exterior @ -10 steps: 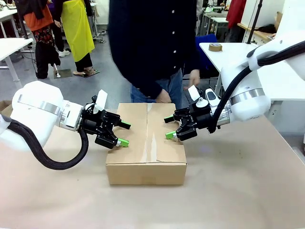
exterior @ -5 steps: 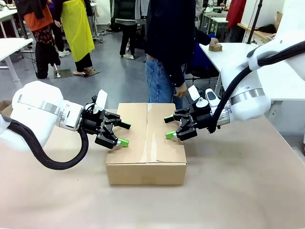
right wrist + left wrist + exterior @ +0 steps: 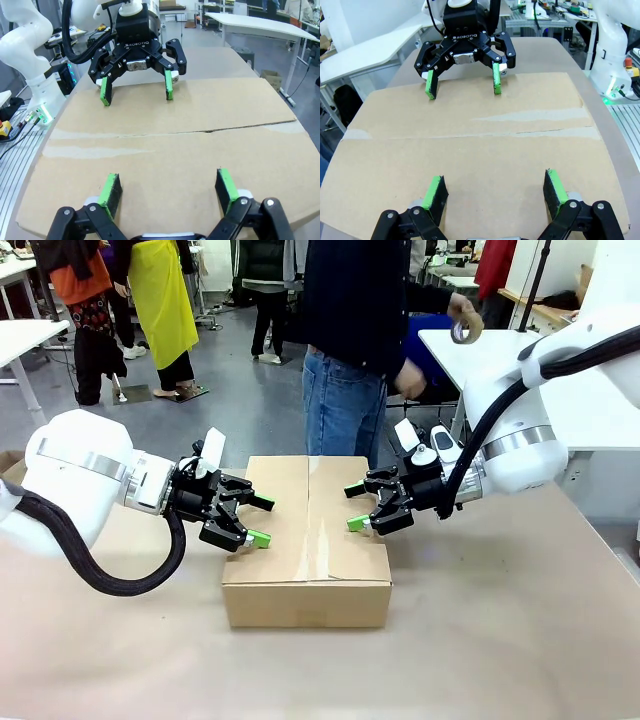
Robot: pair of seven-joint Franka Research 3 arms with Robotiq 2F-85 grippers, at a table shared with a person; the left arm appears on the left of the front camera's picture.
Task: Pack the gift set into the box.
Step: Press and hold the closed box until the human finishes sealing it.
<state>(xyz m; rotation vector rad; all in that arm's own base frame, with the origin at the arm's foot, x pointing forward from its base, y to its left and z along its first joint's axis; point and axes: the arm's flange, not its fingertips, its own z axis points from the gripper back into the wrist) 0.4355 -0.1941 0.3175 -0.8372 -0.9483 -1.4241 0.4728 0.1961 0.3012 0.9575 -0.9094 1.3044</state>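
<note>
On the middle of the table (image 3: 500, 640) stands the box (image 3: 307, 585), with its top flaps folded down flat so that the seam between them runs from the robot's side toward the person. The gift set is not visible; I judge that it is already inside, because the flaps are closed. The left gripper (image 3: 257, 521) is over the flap at 9 o'clock of the box top, and the right gripper (image 3: 353, 507) is over the flap at 3 o'clock; both have their fingers spread wide and hold nothing. In the wrist views the green pads are just above or on the cardboard, one gripper facing the other across the seam; I cannot tell if they really touch it. It seems the two grippers are placed so to keep the flaps down until the seam is sealed. The person (image 3: 355, 340) stands at 12 o'clock, just behind the box, and one hand (image 3: 462, 315) lifts a roll of tape (image 3: 463, 331) near a white side table (image 3: 580, 390) at 2 o'clock, probably for this sealing. The table surface is plain beige and smooth, with nothing else near the box. The room behind is a workshop with a grey floor, other white tables and several people standing far at 11 o'clock.
</note>
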